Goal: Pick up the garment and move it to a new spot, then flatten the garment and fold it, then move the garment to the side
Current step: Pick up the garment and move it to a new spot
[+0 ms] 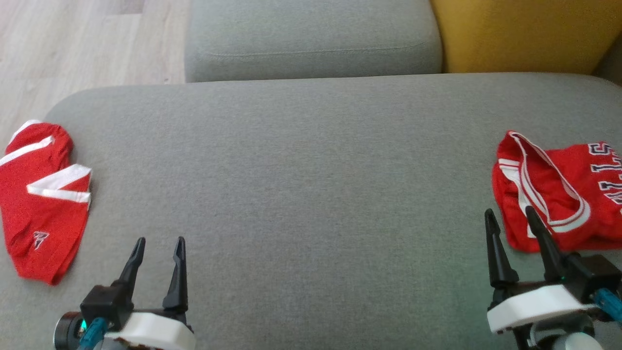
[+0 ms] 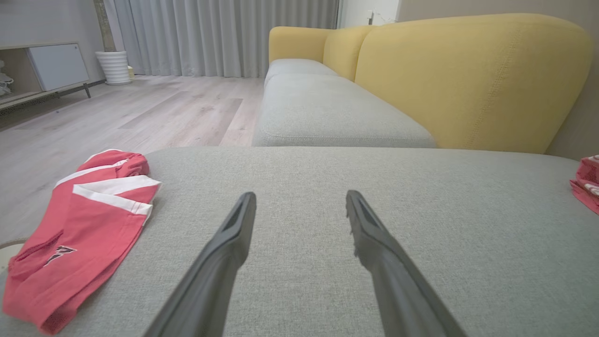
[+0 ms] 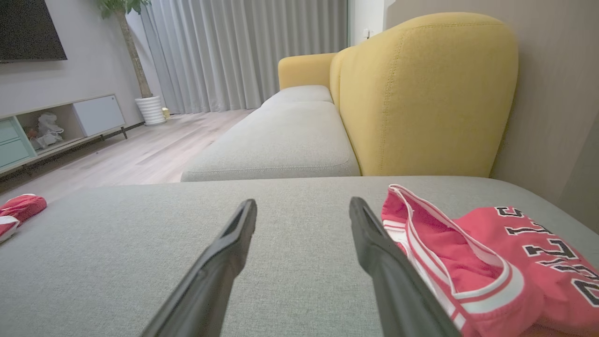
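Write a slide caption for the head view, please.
Open left gripper and right gripper above grey cushion; red garment left, red jersey right.

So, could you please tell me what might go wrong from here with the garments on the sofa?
1. The red jersey with white trim lies bunched close by the open right tool; a pinch could catch several layers, hampering flattening.
2. The red garment with white stripes sits at the left edge of the grey fabric cushion; a nudge might drop it onto the wooden floor.

My left gripper (image 2: 300, 195) hangs open over the grey fabric cushion (image 2: 421, 210), a crumpled red white-striped garment (image 2: 84, 224) lying to its left.
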Available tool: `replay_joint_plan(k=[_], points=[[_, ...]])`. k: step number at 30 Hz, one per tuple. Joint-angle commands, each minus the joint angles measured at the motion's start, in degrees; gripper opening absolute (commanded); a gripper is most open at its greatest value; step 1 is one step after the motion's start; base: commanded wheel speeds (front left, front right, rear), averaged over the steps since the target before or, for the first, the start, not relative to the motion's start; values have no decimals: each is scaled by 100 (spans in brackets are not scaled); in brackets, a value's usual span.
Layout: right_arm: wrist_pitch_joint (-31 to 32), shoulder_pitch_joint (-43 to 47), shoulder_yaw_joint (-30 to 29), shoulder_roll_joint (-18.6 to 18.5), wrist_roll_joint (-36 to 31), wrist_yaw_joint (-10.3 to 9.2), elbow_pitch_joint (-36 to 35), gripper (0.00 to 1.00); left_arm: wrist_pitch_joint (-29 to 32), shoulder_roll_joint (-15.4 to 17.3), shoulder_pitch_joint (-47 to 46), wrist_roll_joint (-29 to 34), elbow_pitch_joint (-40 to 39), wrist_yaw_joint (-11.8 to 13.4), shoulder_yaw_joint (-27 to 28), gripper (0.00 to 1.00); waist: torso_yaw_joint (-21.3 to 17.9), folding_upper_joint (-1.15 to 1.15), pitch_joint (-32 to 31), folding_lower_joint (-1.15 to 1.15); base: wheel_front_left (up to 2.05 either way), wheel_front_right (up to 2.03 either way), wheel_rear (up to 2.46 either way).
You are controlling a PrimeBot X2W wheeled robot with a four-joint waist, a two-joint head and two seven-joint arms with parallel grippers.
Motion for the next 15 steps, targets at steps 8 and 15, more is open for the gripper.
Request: replay_joint_plan(k=[8, 15], points=[[38, 9, 163, -28, 30, 37, -375, 100, -33, -28, -557, -28, -168, 7, 116, 100, 562, 0, -11, 0, 0, 0, 0], [45, 100, 268, -28, 61, 37, -534, 100, -35, -137, -789, 3, -194, -33, 78, 100, 1394, 0, -61, 0, 0, 0, 0]])
